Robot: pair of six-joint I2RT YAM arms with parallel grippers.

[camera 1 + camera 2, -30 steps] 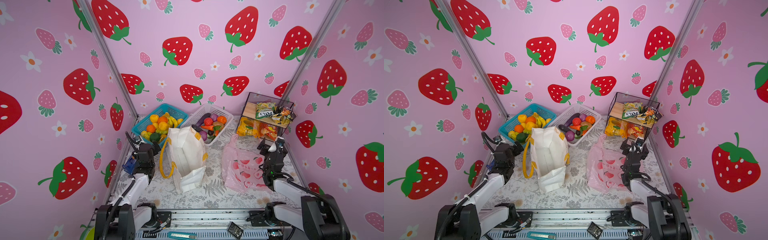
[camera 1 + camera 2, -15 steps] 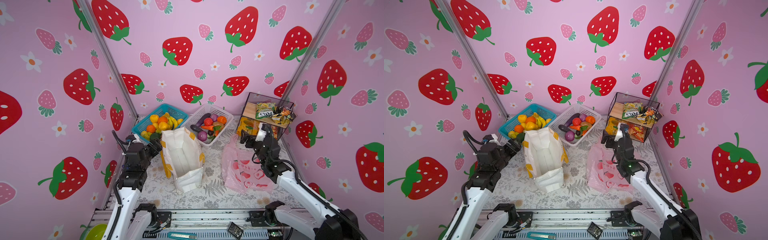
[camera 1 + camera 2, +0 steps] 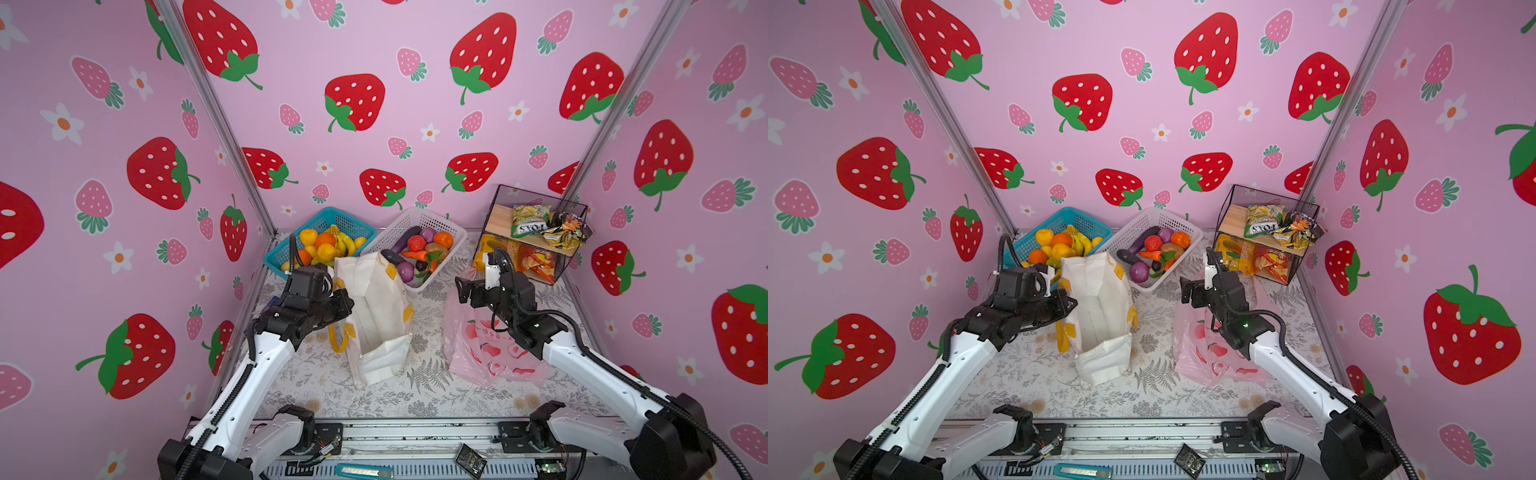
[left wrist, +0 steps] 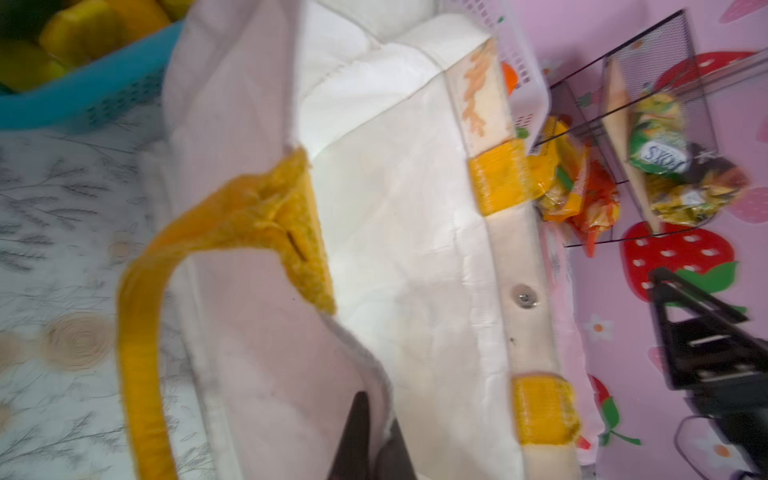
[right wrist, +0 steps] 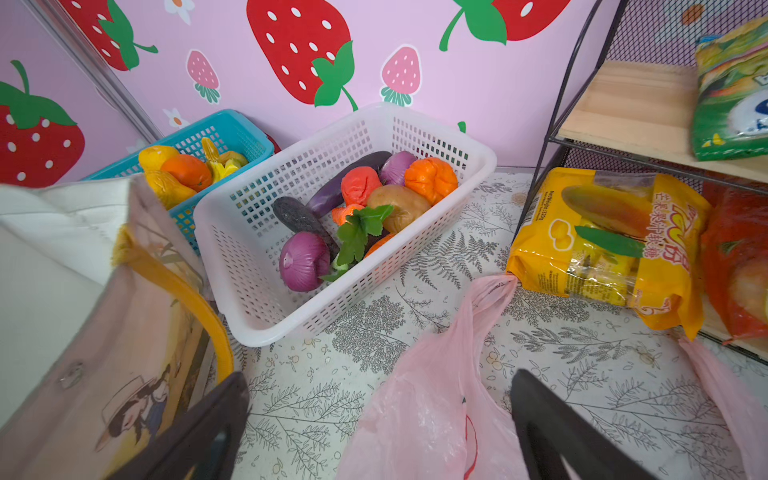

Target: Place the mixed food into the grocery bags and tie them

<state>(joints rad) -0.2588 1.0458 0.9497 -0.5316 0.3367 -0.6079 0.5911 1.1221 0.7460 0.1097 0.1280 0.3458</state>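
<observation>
Left end effector [image 4: 376, 422] pinches tote [image 3: 374, 299] — right end effector [image 5: 380, 380] spread | bags [image 3: 478, 349] 2 | baskets [image 5: 316, 320] 2

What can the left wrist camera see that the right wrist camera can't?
Only the left wrist camera looks down into the white tote, where the left tool is pinched shut on its rim. Only the right wrist camera shows the purple onion, potato and red tomato lying in the white basket. Both cameras show the tote, the blue basket of fruit, and the wire rack holding a green snack packet.
</observation>
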